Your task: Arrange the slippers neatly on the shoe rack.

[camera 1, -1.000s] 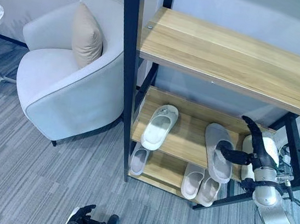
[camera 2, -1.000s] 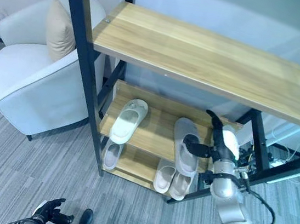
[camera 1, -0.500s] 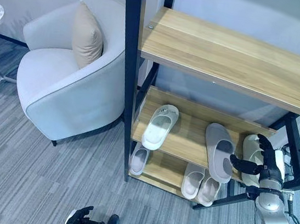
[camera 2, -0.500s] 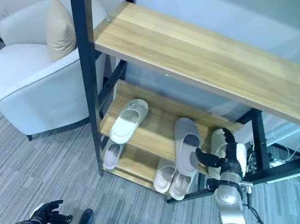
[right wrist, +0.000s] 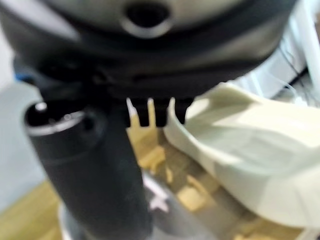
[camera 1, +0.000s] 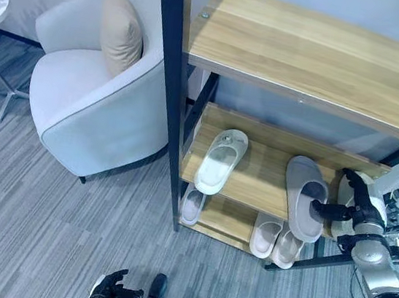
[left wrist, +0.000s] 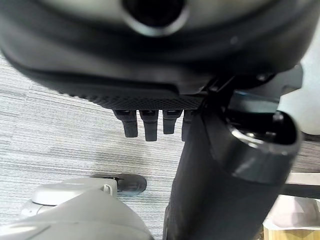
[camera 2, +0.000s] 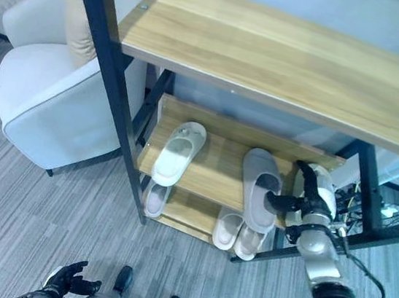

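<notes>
Lowered, right hand [camera 1: 359, 208] rests against cream slipper [right wrist: 250, 160].

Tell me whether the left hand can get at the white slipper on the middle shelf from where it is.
Probably not. The left hand hangs low over the carpet, well in front of the rack, while the white slipper lies up on the middle shelf behind the black post. The arm would have to rise and reach past that post.

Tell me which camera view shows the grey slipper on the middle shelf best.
The left eye view: the grey slipper lies whole on the middle shelf, its heel end at the front edge by the right hand. The right eye view shows it nearly as well. The right wrist view shows a cream slipper instead.
</notes>
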Controlling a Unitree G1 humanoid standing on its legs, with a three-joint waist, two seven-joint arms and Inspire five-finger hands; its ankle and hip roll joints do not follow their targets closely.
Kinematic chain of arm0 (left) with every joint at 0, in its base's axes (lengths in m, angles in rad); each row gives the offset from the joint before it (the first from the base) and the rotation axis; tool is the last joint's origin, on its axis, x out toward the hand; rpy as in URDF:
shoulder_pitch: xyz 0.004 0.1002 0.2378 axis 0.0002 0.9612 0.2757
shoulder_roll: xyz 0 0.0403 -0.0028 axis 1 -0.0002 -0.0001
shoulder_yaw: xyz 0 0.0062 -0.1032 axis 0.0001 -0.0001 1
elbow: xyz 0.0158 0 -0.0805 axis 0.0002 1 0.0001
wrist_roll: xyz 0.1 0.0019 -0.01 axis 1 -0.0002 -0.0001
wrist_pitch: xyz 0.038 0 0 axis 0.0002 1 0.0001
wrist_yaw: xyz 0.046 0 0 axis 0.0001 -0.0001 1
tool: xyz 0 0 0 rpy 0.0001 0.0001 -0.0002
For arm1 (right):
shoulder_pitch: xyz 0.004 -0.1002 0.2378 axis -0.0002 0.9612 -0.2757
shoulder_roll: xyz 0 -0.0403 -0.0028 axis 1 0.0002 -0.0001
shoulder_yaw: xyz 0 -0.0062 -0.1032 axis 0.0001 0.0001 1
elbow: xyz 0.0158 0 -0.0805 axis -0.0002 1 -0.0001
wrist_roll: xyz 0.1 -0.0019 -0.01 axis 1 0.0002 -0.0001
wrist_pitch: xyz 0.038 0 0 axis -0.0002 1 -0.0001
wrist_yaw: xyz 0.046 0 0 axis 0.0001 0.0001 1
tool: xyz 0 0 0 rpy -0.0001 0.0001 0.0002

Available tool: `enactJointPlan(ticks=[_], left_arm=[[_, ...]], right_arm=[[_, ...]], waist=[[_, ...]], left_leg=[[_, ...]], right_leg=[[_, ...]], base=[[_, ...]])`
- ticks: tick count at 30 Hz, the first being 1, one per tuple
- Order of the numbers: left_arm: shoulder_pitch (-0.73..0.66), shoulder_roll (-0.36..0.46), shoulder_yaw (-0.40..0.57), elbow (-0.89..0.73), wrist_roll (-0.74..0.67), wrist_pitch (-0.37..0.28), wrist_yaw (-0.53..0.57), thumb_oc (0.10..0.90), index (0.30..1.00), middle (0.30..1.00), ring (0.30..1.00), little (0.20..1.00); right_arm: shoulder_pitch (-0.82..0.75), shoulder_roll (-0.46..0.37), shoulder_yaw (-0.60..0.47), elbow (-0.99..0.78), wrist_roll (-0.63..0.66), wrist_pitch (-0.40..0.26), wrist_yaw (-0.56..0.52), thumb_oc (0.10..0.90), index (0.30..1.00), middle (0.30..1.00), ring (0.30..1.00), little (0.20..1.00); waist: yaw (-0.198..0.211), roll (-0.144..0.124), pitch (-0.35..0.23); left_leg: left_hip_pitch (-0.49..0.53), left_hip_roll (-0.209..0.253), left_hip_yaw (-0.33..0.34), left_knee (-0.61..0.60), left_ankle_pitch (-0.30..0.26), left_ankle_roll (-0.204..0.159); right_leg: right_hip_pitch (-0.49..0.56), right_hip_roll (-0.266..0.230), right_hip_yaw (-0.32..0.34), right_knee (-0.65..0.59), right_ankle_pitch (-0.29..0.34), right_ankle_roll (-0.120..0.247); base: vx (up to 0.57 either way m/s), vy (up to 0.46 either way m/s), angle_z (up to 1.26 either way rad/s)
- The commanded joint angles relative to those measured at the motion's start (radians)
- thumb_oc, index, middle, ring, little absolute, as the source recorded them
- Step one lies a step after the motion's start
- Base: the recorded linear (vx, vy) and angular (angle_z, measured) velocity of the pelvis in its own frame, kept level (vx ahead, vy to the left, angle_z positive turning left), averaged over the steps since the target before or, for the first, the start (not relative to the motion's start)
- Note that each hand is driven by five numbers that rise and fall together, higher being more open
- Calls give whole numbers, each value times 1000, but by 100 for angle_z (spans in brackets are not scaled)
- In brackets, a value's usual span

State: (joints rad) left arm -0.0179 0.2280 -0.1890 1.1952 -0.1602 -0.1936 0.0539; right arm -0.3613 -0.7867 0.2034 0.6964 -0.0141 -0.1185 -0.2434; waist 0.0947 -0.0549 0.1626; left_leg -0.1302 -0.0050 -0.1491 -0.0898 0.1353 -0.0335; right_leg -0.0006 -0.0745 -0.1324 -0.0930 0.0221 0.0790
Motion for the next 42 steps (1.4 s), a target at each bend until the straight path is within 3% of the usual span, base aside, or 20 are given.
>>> enactJointPlan(ticks=[1, 8, 15, 28, 35, 42], left_arm=[[38, -18, -103, 82, 24, 22, -7, 800, 900, 900, 900, 900], [19, -22, -109, 82, 31, 24, -2, 800, 900, 900, 900, 900], [20, -19, -90, 83, 49, 29, -4, 800, 900, 900, 900, 900], [19, -12, -67, 88, 60, 39, -9, 800, 900, 900, 900, 900], [33, -10, -59, 86, 69, 46, -19, 800, 900, 900, 900, 900], [51, -13, -51, 87, 83, 45, -20, 800, 900, 900, 900, 900]], right_arm=[[-154, -110, 5, -43, -67, -42, -30, 800, 900, 900, 900, 900], [-181, -106, 14, -51, -132, -21, -62, 800, 900, 900, 900, 900], [-55, -83, -88, -110, -166, -9, -79, 800, 900, 900, 900, 900], [39, -46, -97, -147, -212, 18, -44, 800, 900, 900, 900, 900], [104, -41, -95, -131, -256, 41, -7, 800, 900, 900, 900, 900], [143, -27, -121, -141, -306, 38, -44, 800, 900, 900, 900, 900]], waist=[[43, -40, 10], [47, -48, 24], [41, -59, 8], [29, -72, -8], [19, -66, -20], [9, -47, -27]], left_leg=[[23, 9, 8, 13, -119, -2], [17, 10, 9, 15, -121, -1], [38, 12, 3, 10, -130, -1], [72, 18, 4, 6, -138, -1], [87, 17, 7, 3, -141, -2], [101, 18, 14, 3, -143, -2]], right_leg=[[3, -74, 24, 6, -30, 89], [-5, -74, 29, 6, -28, 90], [12, -71, 20, 6, -34, 87], [34, -67, 18, 6, -38, 83], [46, -68, 12, 6, -40, 80], [55, -66, 15, 6, -42, 77]], base=[[0, 0, 0], [0, 0, 0], [10, -2, 1], [3, -1, 0], [0, 0, 0], [0, 0, 0]])
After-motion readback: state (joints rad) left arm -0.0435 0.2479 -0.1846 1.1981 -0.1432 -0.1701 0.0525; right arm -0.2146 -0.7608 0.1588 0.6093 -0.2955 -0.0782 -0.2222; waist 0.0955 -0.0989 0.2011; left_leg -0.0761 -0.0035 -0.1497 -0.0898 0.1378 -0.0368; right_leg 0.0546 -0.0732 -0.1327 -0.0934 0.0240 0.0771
